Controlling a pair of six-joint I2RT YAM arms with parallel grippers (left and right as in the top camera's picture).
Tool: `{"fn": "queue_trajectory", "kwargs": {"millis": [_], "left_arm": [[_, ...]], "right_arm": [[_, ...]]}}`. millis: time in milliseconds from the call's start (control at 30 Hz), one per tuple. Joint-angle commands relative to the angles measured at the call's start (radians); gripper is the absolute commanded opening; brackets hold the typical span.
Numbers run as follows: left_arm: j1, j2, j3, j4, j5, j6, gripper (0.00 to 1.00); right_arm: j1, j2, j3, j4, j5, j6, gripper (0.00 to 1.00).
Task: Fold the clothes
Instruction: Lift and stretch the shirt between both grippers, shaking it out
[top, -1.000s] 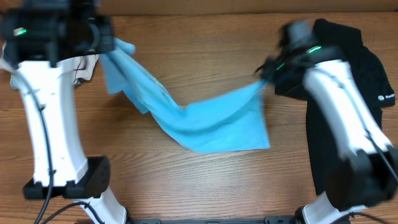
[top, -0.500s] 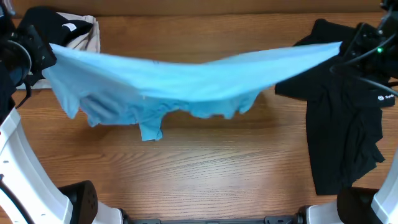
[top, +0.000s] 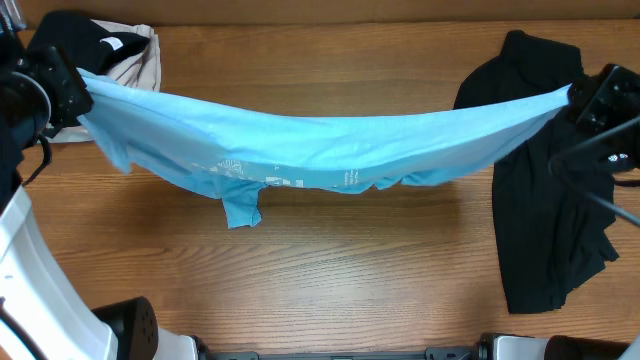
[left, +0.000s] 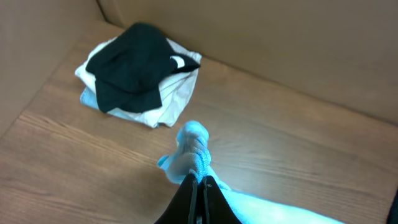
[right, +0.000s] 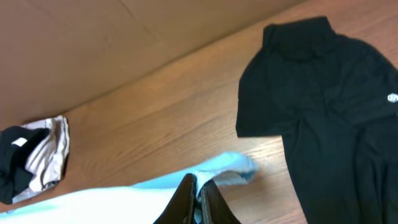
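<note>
A light blue shirt (top: 320, 150) hangs stretched in the air across the table, sagging in the middle, with a sleeve dangling at lower left. My left gripper (top: 82, 92) is shut on its left end at the far left; the wrist view shows the jaws (left: 200, 182) pinching bunched blue cloth (left: 193, 146). My right gripper (top: 572, 95) is shut on its right end; its jaws (right: 198, 183) clamp the blue cloth (right: 227, 165).
A black shirt (top: 555, 190) lies spread on the table's right side, also in the right wrist view (right: 323, 93). A folded pile of black and white clothes (top: 110, 45) sits at the back left corner, also in the left wrist view (left: 140, 71). A brown wall runs behind.
Both grippers pulled apart and lifted the blue shirt from a slack bunch held between them into a long taut span. Since half a second ago it has sagged lower and the right end dropped a little.
</note>
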Motion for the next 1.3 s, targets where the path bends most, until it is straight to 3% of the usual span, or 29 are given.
{"fn": "queue_trajectory", "kwargs": {"millis": [0, 433, 667, 1000, 1267], "left_arm": [[0.010, -0.068, 0.023, 0.035, 0.005, 0.024, 0.04], [0.010, -0.346, 0.126, 0.123, -0.077, 0.019, 0.04], [0.010, -0.431, 0.126, 0.129, -0.140, -0.003, 0.04], [0.010, -0.274, 0.084, 0.134, -0.144, -0.003, 0.04], [0.010, -0.001, 0.084, 0.207, -0.031, -0.003, 0.04]], "right_arm": [[-0.004, -0.036, 0.024, 0.040, -0.001, -0.018, 0.04], [-0.004, -0.317, 0.164, 0.107, 0.133, -0.022, 0.04], [-0.004, -0.378, 0.230, 0.087, 0.157, -0.026, 0.04], [-0.003, -0.279, 0.035, 0.157, 0.141, -0.045, 0.04], [-0.003, -0.025, -0.036, 0.331, 0.083, -0.075, 0.04]]}}
